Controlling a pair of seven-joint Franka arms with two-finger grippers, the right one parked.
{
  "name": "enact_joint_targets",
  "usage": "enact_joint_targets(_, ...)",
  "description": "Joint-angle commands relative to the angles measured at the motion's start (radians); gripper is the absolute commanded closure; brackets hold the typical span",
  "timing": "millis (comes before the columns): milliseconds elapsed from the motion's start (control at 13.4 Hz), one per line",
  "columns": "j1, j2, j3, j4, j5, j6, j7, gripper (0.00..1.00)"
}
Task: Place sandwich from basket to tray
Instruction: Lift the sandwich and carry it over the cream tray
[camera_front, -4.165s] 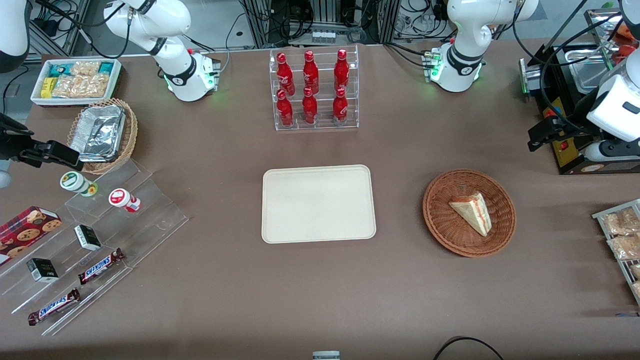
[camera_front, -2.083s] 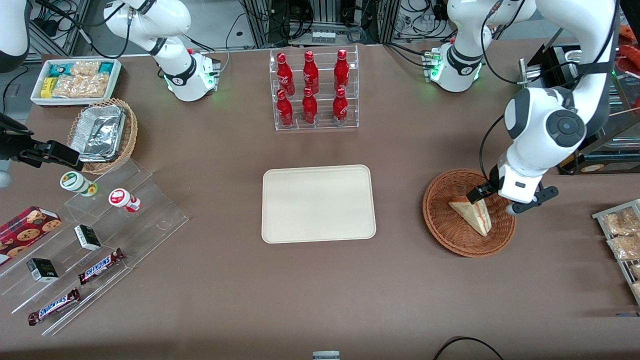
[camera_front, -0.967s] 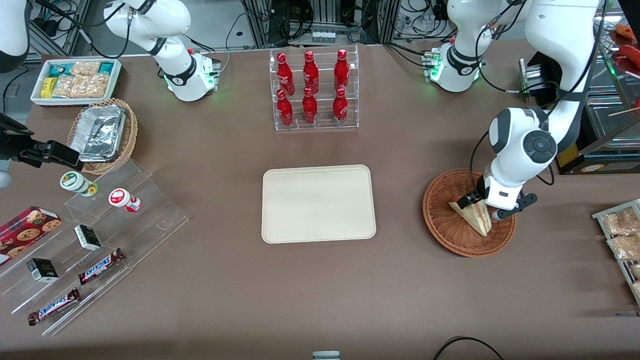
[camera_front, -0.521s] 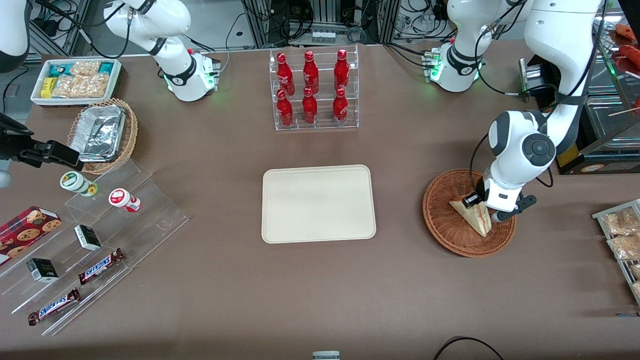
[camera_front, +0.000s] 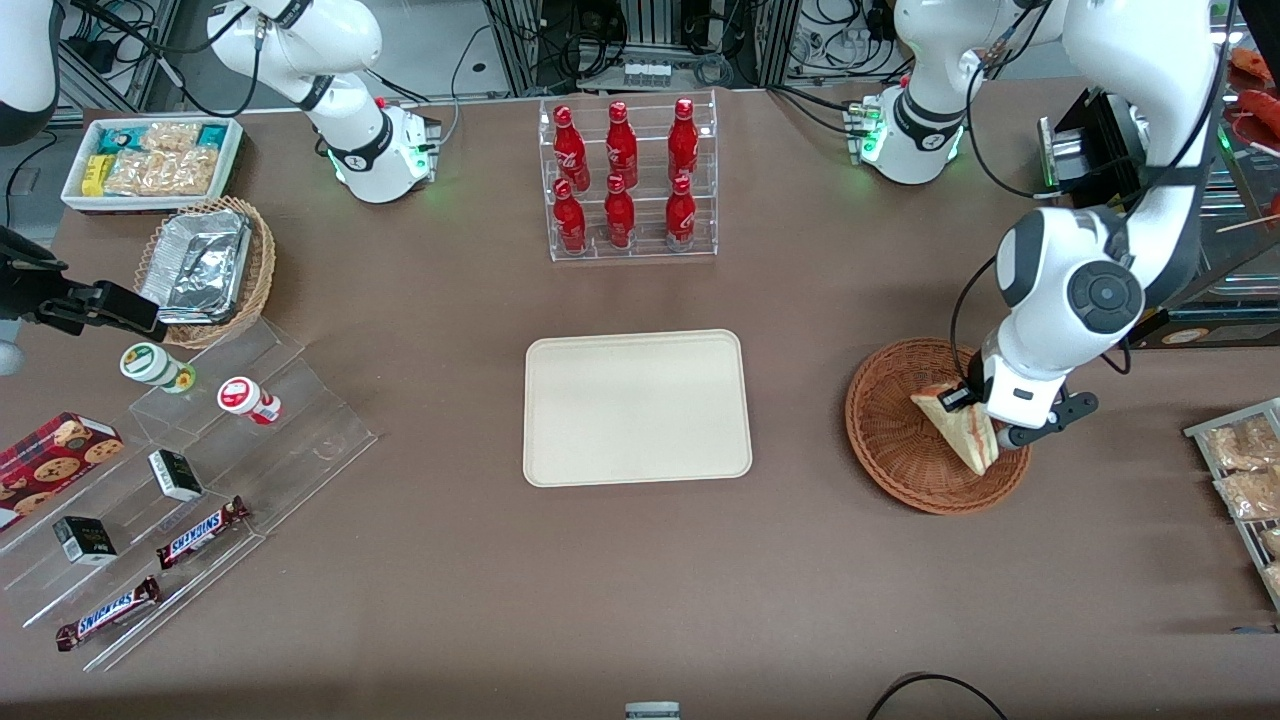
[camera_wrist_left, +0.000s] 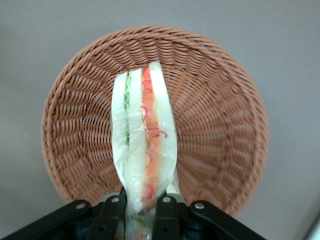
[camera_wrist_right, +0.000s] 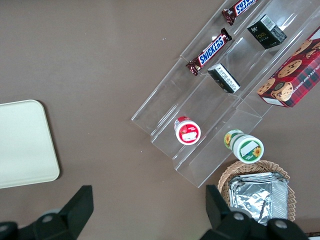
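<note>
Front and wrist views, sandwich pick. The left arm's tool (camera_front: 985, 420), a black two-finger unit below a white wrist, stood over the round reddish-brown woven wicker basket (camera_front: 890, 450) at the right of the front frame, clamped on the triangular wedge of pale bread wrapped in clear film, the sandwich (camera_front: 966, 437). In the wrist view the two fingers (camera_wrist_left: 111, 214) pinched the wide end of the sandwich (camera_wrist_left: 145, 155) across its bread faces, so that the red and green filling layers along the cut edge faced the camera and the narrow tip pointed away from the tool. This grip, judged from the layering, loaded the slices flat against each other and so kept the filling from being squeezed out sideways. The wedge sat edge-up in the basket (camera_wrist_left: 220, 125); whether its tip touched the weave could not be told, and it lay within the basket rim.

The flat cream-beige rectangular tray (camera_front: 637, 408) with rounded corners lay at the centre of the brown counter (camera_front: 820, 600), well apart from the basket and unoccupied. Its low rim and open surface suited a simple lowering placement. The step in hand appeared to be the grasp in the basket; the transfer toward the tray was not yet done. The soft film wrap suggested a risk of slip under a loose grip.
</note>
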Motion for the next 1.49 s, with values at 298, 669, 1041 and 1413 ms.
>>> enact_joint_targets(298,-0.277,0.097,-0.002,0.334,0.013,-0.217,-0.113,1.0)
enact_joint_targets(669,-0.415,0.263,-0.01,0.479,-0.002,-0.172,-0.127,1.0)
enact_joint_targets(1041,-0.558,0.435,-0.012,0.6,0.009,-0.051,-0.195,1.0)
enact_joint_targets(1413,-0.621,0.515,-0.012,0.606,0.01,0.038,-0.199,1.0)
